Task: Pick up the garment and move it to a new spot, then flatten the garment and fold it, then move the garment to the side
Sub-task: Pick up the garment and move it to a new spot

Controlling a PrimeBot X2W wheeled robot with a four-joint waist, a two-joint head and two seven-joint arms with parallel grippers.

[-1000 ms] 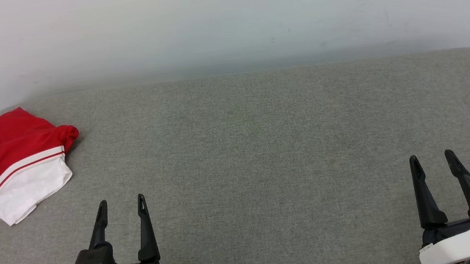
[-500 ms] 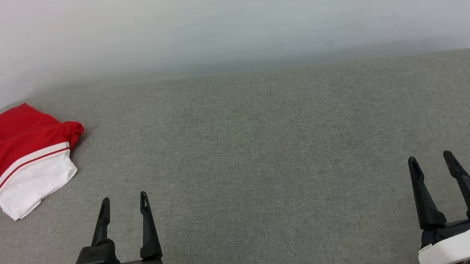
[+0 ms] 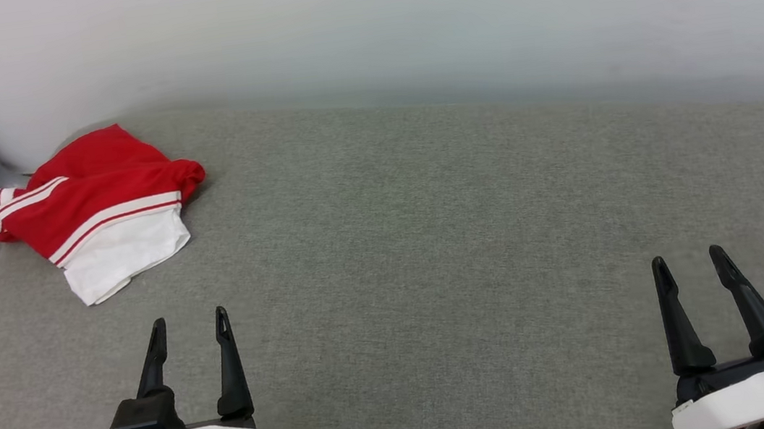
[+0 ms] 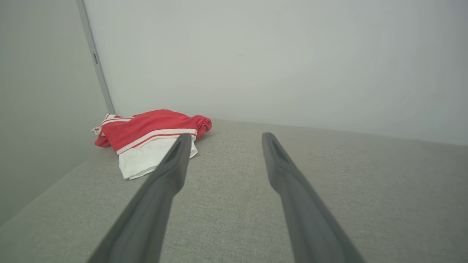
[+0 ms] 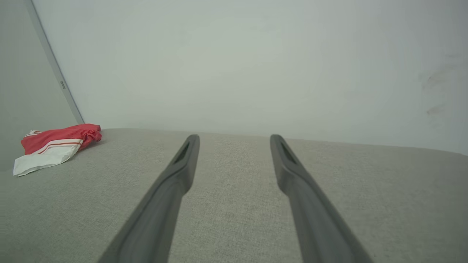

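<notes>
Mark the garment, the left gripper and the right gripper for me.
garment (image 3: 104, 197): head view, on the red body above the white stripe.
left gripper (image 3: 189, 317): head view, midway between the tips of its open jaws.
right gripper (image 3: 686, 255): head view, midway between the tips of its open jaws.

The garment, red with a white sleeve and red-and-white stripe trim, lies crumpled in a loose heap at the grey bench's far left corner, white sleeve toward the bench's near edge.
</notes>
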